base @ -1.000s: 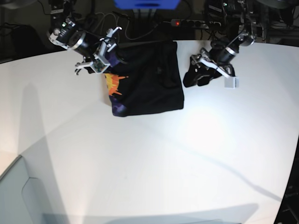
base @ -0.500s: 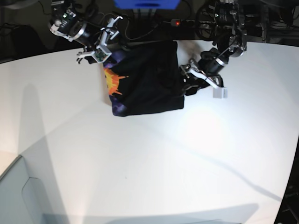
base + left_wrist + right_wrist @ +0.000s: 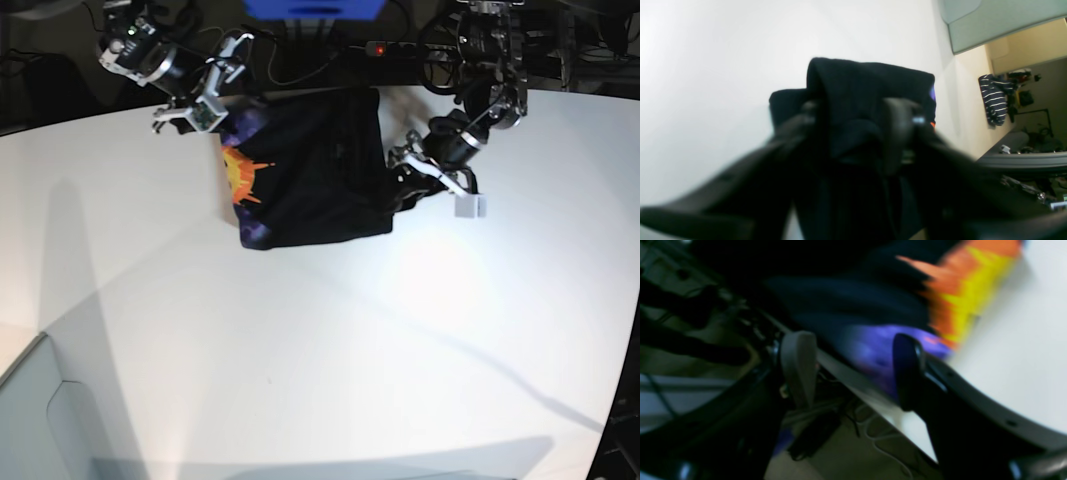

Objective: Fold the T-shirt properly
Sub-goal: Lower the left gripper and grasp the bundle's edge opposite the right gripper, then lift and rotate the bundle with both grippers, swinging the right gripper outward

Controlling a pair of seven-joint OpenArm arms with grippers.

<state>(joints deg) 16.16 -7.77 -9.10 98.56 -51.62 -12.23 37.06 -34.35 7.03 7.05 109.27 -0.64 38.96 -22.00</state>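
The black T-shirt [image 3: 320, 165] lies folded at the far middle of the white table [image 3: 320, 350], its orange-yellow sun print [image 3: 240, 175] showing on the left side. My left gripper [image 3: 401, 174] is at the shirt's right edge. In the left wrist view, the left gripper [image 3: 853, 116] is closing on a bunched fold of the T-shirt [image 3: 870, 86]. My right gripper [image 3: 210, 92] hovers open above the shirt's far left corner, over the table's far edge. In the right wrist view, the right gripper [image 3: 853, 373] holds nothing, and the blurred print [image 3: 967, 283] lies beyond it.
A power strip with a red light [image 3: 400, 48] and cables lie behind the table's far edge. A blue object [image 3: 315, 8] is at the top centre. A pale grey panel [image 3: 40, 420] fills the lower left corner. A striped garment [image 3: 993, 98] hangs off in the room.
My left gripper moved leftward to the shirt's right edge and its jaws narrowed on the cloth. My right gripper drew back, away from the print.
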